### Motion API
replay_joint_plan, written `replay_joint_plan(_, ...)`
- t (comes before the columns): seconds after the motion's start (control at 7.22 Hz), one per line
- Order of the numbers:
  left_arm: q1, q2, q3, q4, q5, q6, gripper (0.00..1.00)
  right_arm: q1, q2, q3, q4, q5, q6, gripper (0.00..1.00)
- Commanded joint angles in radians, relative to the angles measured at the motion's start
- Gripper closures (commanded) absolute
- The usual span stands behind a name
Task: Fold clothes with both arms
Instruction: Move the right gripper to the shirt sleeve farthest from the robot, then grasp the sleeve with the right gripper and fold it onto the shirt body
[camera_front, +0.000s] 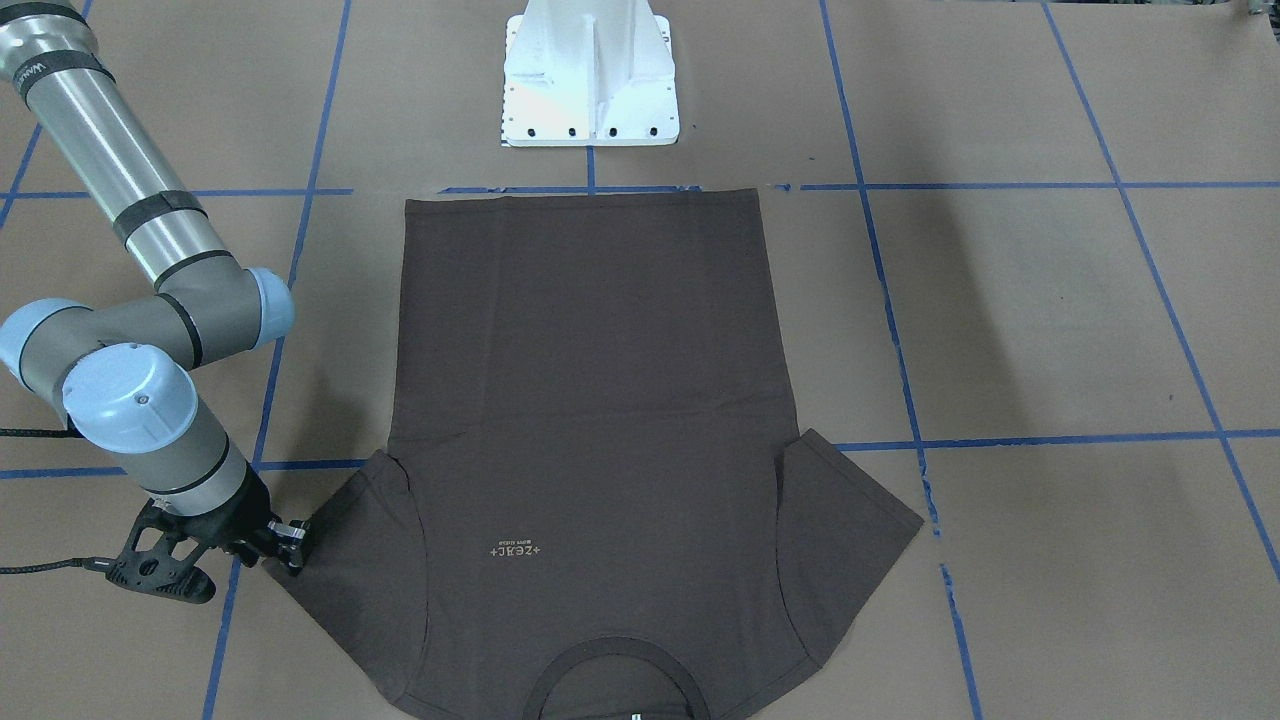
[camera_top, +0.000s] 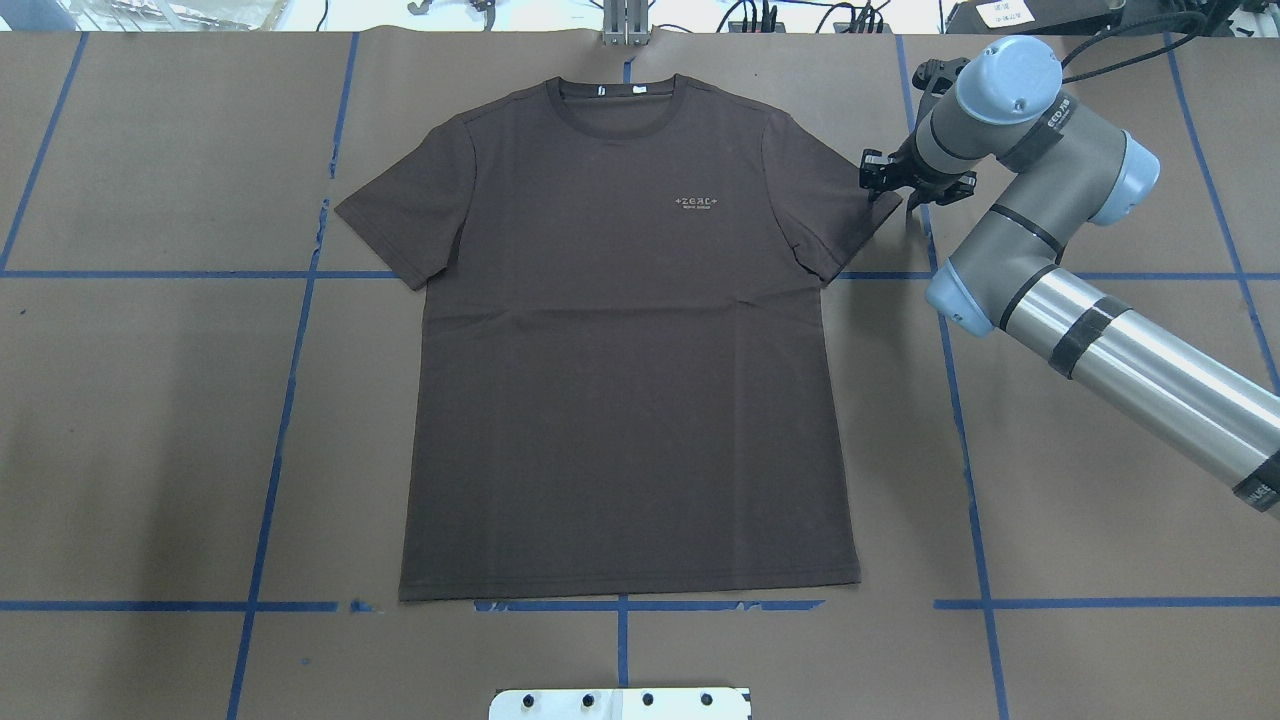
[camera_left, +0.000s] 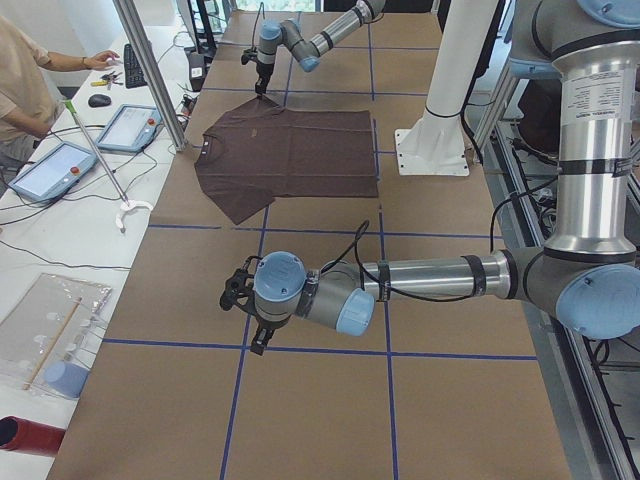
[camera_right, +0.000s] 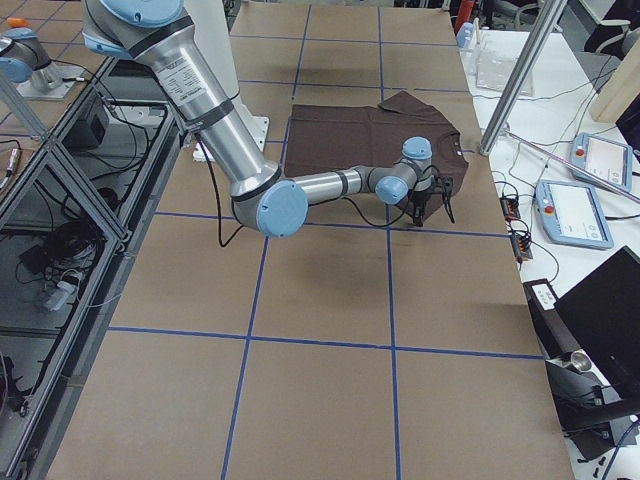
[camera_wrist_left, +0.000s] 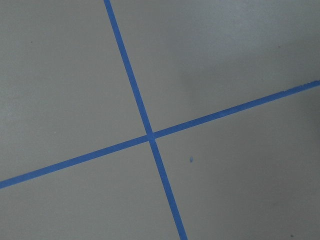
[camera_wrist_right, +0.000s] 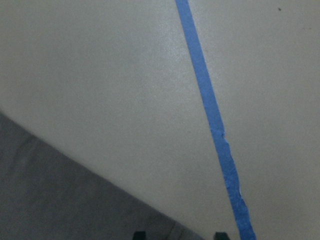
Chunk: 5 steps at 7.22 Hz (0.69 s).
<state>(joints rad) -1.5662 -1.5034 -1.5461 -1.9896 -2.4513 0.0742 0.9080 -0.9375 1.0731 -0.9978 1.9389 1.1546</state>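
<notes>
The dark brown T-shirt (camera_top: 620, 350) lies flat and spread out, front up, on the brown paper table, with its collar (camera_top: 610, 100) at the far edge. It also shows in the front view (camera_front: 590, 400). My right gripper (camera_top: 893, 192) is low at the outer edge of the shirt's right-hand sleeve (camera_top: 830, 200). In the right wrist view its fingertips (camera_wrist_right: 137, 234) stand apart, with the sleeve edge (camera_wrist_right: 60, 200) between them. My left gripper (camera_left: 240, 300) shows only in the exterior left view, over bare table well away from the shirt. I cannot tell whether it is open.
The white pedestal base (camera_top: 620, 703) stands at the near table edge by the shirt's hem. Blue tape lines (camera_top: 290, 400) grid the paper. An operator (camera_left: 20, 90) and tablets (camera_left: 55, 170) are at a side table beyond the far edge.
</notes>
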Motion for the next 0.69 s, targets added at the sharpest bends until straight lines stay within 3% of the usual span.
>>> replay_joint_plan(0.0,0.000,0.000,-0.003,0.000,-0.001,-0.002,0.00,0.000,0.000,0.001,-0.001,0.000,0.011,1.00)
replay_joint_plan(0.55,0.000,0.000,-0.005,0.000,0.000,-0.002,0.00,-0.035,0.077,0.027,-0.002,0.002,0.141,1.00)
